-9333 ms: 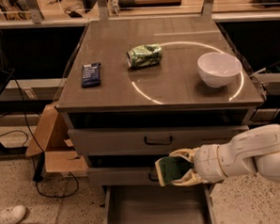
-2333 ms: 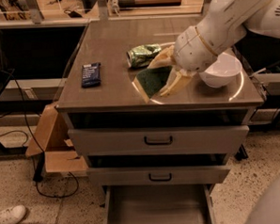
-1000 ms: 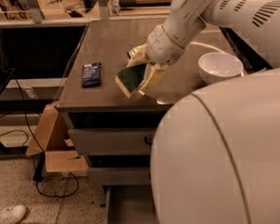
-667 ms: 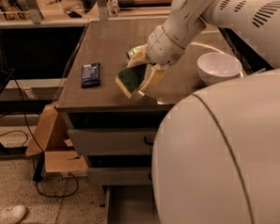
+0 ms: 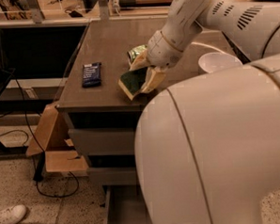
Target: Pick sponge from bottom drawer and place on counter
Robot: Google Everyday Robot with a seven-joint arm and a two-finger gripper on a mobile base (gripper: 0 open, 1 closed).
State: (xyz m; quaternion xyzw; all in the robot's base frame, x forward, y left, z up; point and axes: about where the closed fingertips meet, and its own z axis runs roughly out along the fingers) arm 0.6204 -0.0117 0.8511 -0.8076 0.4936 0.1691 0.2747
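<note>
A grey-brown counter (image 5: 110, 42) tops a grey drawer cabinet in a workshop, with a speckled floor below and dark shelving to the left.

The sponge (image 5: 133, 81) hangs low over the counter's front edge, tilted, its dark green face toward the camera and the yellowish foam showing along its lower side. It is pinched in the gripper (image 5: 144, 77), whose tan fingers (image 5: 155, 78) are closed on it from above and from the right. Whether the sponge's lower corner already touches the counter cannot be told.

Just behind the gripper lies a crushed green can (image 5: 136, 52), and a dark blue packet (image 5: 92, 74) sits well apart to the left. A white bowl (image 5: 216, 62) stands to the right, partly hidden by the arm. The bottom drawer (image 5: 126, 213) stands pulled out at floor level, its pale inside showing nothing in the small part that is visible. The robot's white body (image 5: 217, 152) blocks most of the cabinet front. A cardboard box (image 5: 52, 144) and a white shoe (image 5: 9, 217) are on the floor to the left.

The step in hand looks like the placing. The next move calls for setting the sponge flat on bare counter, a little back from the edge and clear of the can, then opening the fingers and lifting away.
</note>
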